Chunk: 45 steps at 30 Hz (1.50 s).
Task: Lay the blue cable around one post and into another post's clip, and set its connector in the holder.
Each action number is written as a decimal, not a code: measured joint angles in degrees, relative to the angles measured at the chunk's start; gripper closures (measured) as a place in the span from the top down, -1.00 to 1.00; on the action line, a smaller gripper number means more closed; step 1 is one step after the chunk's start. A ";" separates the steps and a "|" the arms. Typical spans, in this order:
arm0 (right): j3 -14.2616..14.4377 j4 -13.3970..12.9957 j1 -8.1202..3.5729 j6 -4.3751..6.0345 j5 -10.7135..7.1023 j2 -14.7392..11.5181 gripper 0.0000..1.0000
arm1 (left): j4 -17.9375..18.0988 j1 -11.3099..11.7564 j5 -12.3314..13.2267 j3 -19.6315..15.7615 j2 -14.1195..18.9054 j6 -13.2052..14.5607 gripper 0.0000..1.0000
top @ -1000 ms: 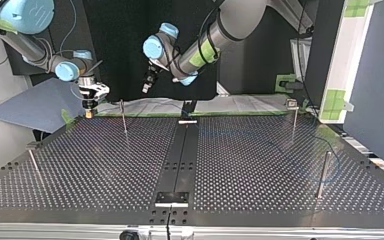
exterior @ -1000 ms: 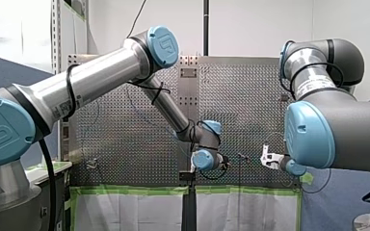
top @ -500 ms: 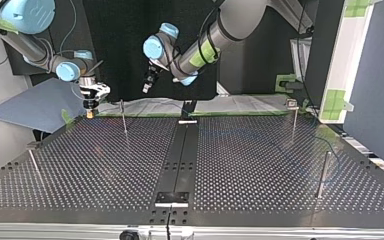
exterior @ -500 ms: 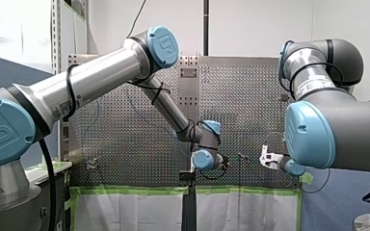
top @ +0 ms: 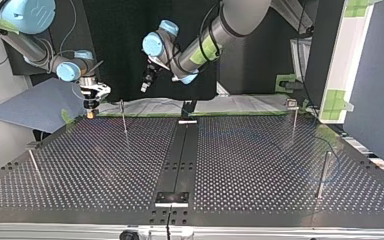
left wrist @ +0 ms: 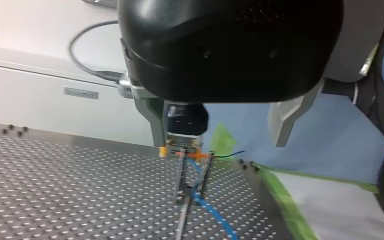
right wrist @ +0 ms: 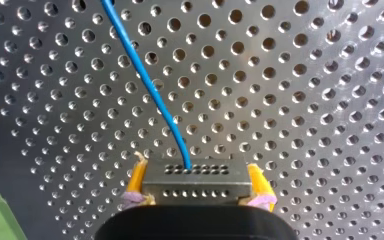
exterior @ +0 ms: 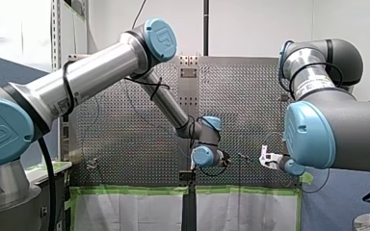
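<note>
My right gripper (right wrist: 197,172) is shut on the dark, pin-holed connector (right wrist: 195,189), held between its yellow pads just above the perforated table. The blue cable (right wrist: 145,75) runs from the connector away over the holes. In the top view this gripper (top: 89,112) hangs at the table's far left edge, near a thin post (top: 123,117). My left gripper (left wrist: 220,142) is open and empty, its metal fingers (left wrist: 284,122) spread, raised in the air (top: 143,88) and looking at the other gripper and the cable (left wrist: 212,212) below it. The cable loops faintly around a post (top: 323,172) at the right.
More posts stand at the table's left (top: 34,167) and far right (top: 293,120). A black rail (top: 180,150) runs down the middle with a small block (top: 171,197) at its near end. Green tape (top: 300,112) lines the far edge.
My left arm's elbow has risen a little and its gripper has shifted slightly up and toward the top view's left. The right gripper keeps its place with the connector.
</note>
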 joint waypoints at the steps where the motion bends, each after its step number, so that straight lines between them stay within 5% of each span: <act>1: 0.00 -0.01 0.02 -0.03 0.01 0.00 -1.00 | 0.35 0.10 0.24 -0.40 0.39 0.02 1.00; 8: 0.02 -0.03 0.35 -0.01 0.03 0.00 -1.00 | 3.19 0.70 0.03 -3.26 3.26 0.40 1.00; 21: 0.00 0.05 0.79 0.02 0.11 0.00 -1.00 | 10.13 2.53 -3.19 -10.21 10.20 -3.56 1.00; 45: -0.08 -0.01 1.51 0.06 -0.06 0.00 -1.00 | 21.73 3.70 -7.47 -21.83 21.84 -3.49 1.00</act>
